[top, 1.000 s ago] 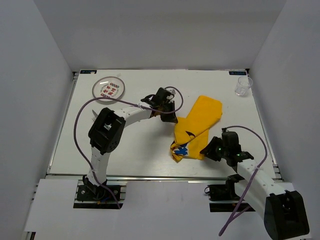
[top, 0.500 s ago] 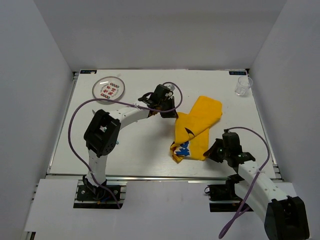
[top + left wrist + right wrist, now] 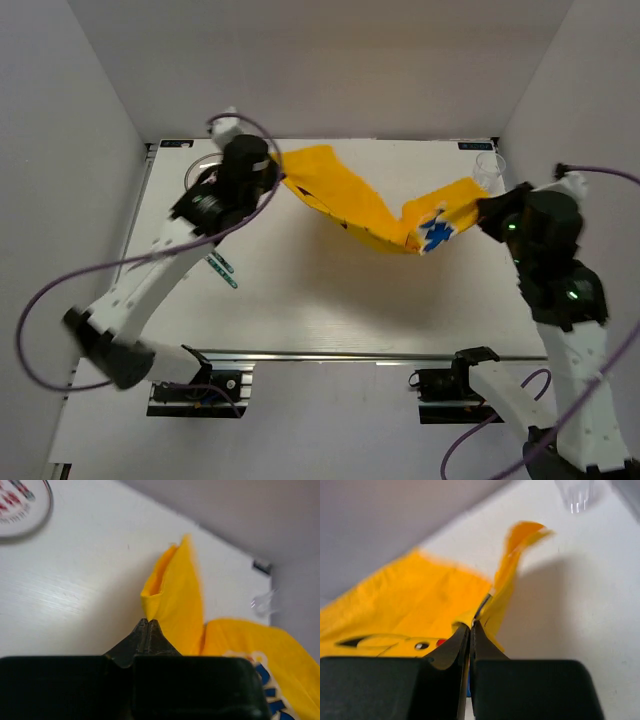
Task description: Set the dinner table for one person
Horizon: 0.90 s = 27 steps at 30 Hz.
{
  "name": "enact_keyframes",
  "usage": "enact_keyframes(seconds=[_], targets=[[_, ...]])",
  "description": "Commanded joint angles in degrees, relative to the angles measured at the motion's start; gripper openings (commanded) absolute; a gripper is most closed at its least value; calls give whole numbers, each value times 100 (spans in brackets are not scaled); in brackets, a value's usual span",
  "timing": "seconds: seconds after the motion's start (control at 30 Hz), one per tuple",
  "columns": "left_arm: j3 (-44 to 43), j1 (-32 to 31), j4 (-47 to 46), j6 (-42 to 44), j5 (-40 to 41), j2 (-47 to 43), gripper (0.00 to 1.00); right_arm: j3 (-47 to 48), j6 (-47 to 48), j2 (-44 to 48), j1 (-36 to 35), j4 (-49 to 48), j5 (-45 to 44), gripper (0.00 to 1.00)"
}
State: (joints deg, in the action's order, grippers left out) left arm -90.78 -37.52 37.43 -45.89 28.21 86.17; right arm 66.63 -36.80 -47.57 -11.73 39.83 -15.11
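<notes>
A yellow cartoon-printed placemat (image 3: 365, 210) hangs stretched in the air above the white dinner table (image 3: 300, 300), sagging in the middle. My left gripper (image 3: 279, 173) is shut on its far-left corner, up near the back of the table. My right gripper (image 3: 481, 209) is shut on the opposite end, at the right. In the left wrist view the closed tips of the left gripper (image 3: 148, 621) pinch a fold of the placemat (image 3: 175, 595). In the right wrist view the right gripper (image 3: 472, 624) pinches the placemat (image 3: 420, 600) at its edge.
A round plate (image 3: 200, 170) with red print lies at the back left, mostly under my left arm; the left wrist view shows the plate (image 3: 20, 505) too. A clear cup (image 3: 490, 165) stands at the back right. Teal-handled cutlery (image 3: 222, 268) lies at the left.
The placemat lay crumpled on the table a second ago. The right gripper has shut on it, and both arms have risen and moved apart, lifting and stretching it.
</notes>
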Motion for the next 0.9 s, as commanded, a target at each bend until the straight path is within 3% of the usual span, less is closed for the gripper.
enact_keyframes(seconds=[0.0,0.1,0.27,0.33,0.57,0.87], targets=[[454,-80,-126,289,1083,-1917,0,1540,382,538,12,1069,-714,0],[834,-80,-245,274,468,-2692,0,1897,638,319,4,1387,-142,0],[756,-28,-87,89,-87,-2764,0,1765,770,187,13,1071,263,0],[589,-28,26,71,43,-2659,0,1941,919,-102,30,983,307,0],[-404,87,-51,466,353,-1421,0,2670,1210,-1551,47,333,755,0],[-3595,720,-129,1432,-315,1111,0,4418,1526,-3590,557,-2,1106,0]])
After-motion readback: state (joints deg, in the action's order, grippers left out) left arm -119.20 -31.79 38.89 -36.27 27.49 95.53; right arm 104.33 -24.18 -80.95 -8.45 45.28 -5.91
